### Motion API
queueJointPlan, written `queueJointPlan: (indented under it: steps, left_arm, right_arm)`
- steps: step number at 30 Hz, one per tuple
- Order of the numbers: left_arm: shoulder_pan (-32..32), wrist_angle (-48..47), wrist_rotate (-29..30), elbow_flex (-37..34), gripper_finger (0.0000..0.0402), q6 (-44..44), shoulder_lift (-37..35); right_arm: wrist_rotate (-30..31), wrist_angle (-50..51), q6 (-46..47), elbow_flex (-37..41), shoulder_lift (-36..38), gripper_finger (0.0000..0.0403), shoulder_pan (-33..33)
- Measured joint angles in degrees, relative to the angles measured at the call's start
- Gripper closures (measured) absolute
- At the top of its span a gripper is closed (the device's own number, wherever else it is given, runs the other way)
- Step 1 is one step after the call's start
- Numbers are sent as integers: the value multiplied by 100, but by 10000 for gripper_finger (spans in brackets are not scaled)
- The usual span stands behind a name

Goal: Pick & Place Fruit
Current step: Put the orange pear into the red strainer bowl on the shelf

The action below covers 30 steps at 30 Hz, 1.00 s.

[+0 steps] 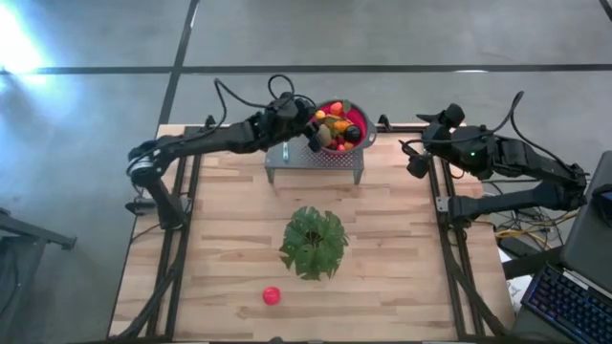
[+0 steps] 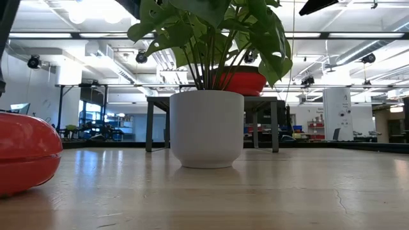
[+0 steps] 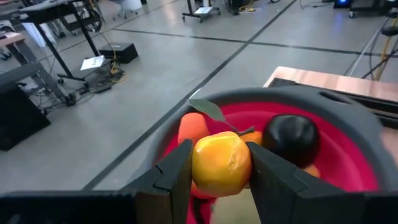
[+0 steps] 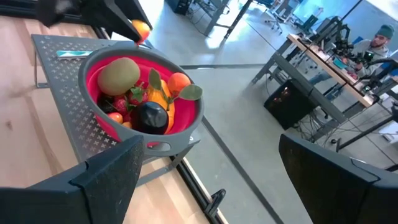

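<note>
We see a small glossy yellow-orange toy fruit (image 3: 222,164), roundish with a dimpled skin, pinched between the left gripper (image 3: 219,180) fingers (image 3: 177,177); the jaws stand partly closed, one pad on each side of it. It hangs over the red round colander bowl with grey rim (image 1: 356,122), at about 12 o'clock on the light wooden slatted table (image 1: 229,239). In the right wrist view the same fruit shows as an orange spot (image 4: 140,28) under the dark left gripper (image 4: 118,15), just above the bowl's far rim.

Inside the bowl (image 4: 186,112) we count a pile of toy fruit: an olive-green oval piece (image 4: 118,75), a dark purple round plum-like piece (image 4: 152,117), an orange round piece with a green leaf (image 4: 179,82), a yellow-orange oblong piece (image 4: 163,93), and red strawberry-like pieces (image 4: 135,96). All are far smaller than the bowl. The bowl sits on a grey perforated metal stand (image 1: 316,164).

One more small red round fruit (image 1: 272,295) lies alone on the table near 6 o'clock, well apart from the bowl. The green leafy plant in a white pot (image 1: 314,241) stands at the table's centre, between that red fruit and the stand.

The right gripper (image 1: 417,153) waits at about 2 o'clock by the table's edge, jaws spread wide, holding nothing.
</note>
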<state>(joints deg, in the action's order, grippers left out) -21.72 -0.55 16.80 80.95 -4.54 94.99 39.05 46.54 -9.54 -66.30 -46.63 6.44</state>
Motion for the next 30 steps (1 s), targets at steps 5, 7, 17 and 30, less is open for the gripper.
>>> queueJointPlan:
  steps: [5,7,17,30]
  left_arm:
    - [-70,292,15,-7,261,-89,146]
    - [-74,287,15,-15,261,-178,162]
    - [-83,213,19,-74,261,-424,224]
    - [-176,147,18,-148,228,-422,293]
  right_arm:
    - [0,2,-13,0,4,35,0]
    - [0,2,-66,0,2,35,0]
    - [0,0,-142,0,2,35,0]
    - [0,-4,-162,108,5,35,0]
